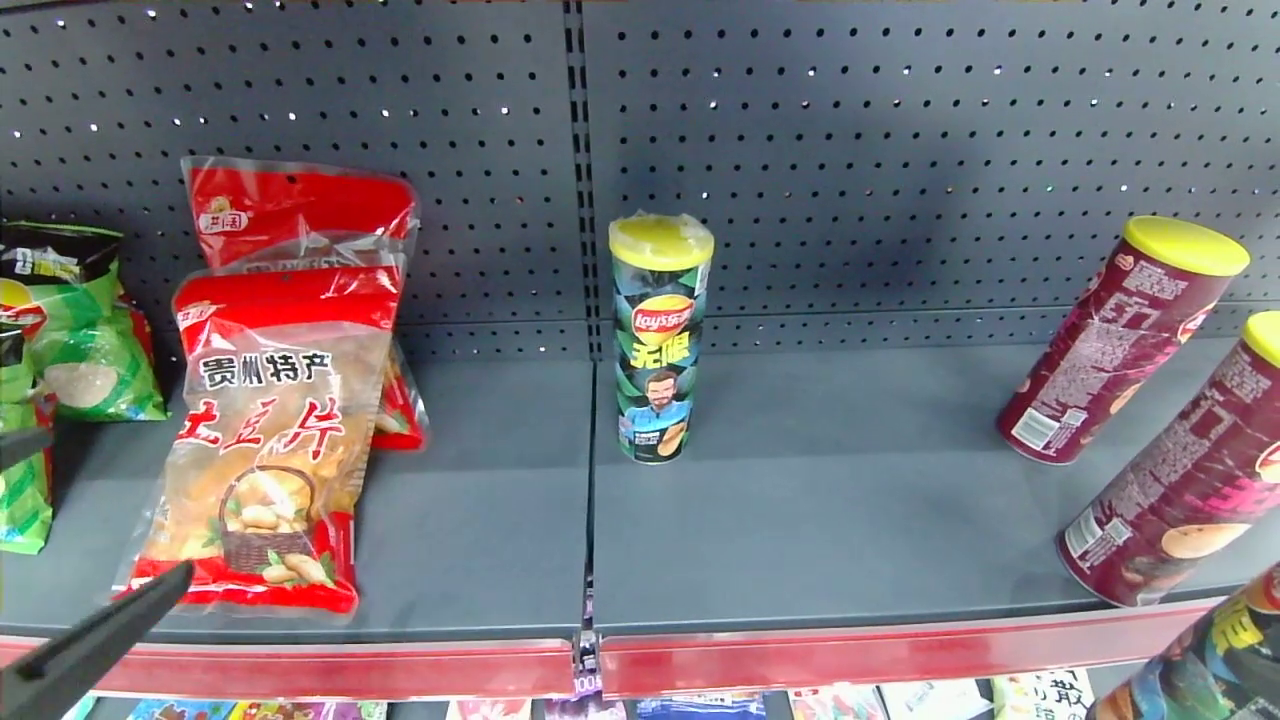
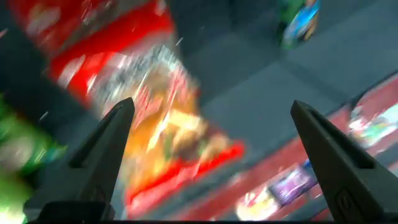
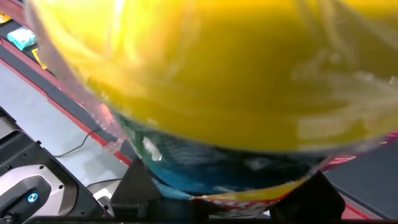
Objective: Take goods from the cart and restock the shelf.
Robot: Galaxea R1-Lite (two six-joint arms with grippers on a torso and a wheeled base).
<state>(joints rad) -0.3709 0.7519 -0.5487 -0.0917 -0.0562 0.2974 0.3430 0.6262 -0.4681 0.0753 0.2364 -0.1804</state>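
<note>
Grey shelf (image 1: 780, 520) carries green bags (image 1: 70, 350), 2 red bags (image 1: 270, 430), 1 upright can (image 1: 658, 340), 2 maroon cans (image 1: 1110, 350).

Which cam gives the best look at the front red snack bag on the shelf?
Head view: the front red bag stands whole, leaning on the bag behind. Left wrist view shows part of it beyond the open left pincer. Right wrist view looks at the yellow-lidded can in the right pincer instead.
</note>
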